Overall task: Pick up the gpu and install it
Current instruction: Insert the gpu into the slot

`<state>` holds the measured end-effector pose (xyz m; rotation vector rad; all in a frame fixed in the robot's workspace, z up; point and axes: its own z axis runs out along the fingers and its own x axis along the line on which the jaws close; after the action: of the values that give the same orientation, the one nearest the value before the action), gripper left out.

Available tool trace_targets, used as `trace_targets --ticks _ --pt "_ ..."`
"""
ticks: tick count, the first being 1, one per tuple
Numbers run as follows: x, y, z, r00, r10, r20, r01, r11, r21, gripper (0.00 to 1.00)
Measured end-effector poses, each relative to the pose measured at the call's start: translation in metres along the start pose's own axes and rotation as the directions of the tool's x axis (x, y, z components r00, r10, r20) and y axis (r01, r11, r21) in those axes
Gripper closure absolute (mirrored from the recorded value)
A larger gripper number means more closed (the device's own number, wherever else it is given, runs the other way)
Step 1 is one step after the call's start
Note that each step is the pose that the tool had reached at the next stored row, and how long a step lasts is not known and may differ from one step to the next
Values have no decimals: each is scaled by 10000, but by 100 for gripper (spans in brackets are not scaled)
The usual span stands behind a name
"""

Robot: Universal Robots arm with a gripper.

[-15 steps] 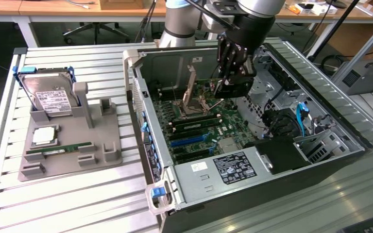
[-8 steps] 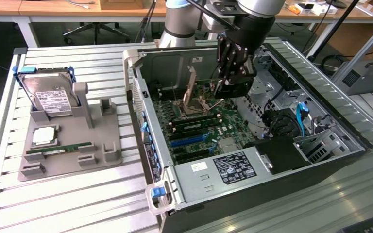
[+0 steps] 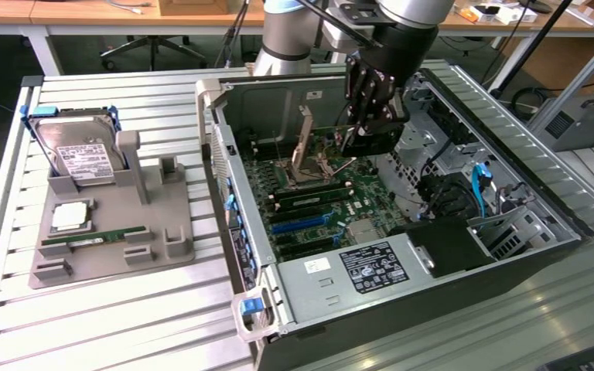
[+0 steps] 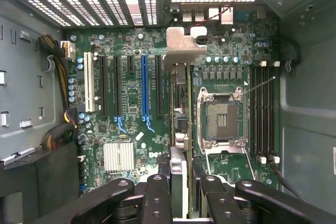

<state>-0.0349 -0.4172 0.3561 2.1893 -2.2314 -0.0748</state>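
Wrist view, gripper [image 4: 181,182] holding gpu [image 4: 178,124]

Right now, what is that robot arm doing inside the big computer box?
The robot arm's gripper is down inside the open computer case, holding the gpu, a thin card seen edge-on, between its fingers. The card hangs above the green motherboard, close to the long slots, and is not yet pushed into one. Outside the case, on the grey tray, the hard drive and the green memory stick sit in their places.
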Motion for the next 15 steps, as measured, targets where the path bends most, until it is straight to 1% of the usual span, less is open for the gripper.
trace_targets --ticks 15 --pt "51 2 41 10000 -3 0 3 10000 0 73"
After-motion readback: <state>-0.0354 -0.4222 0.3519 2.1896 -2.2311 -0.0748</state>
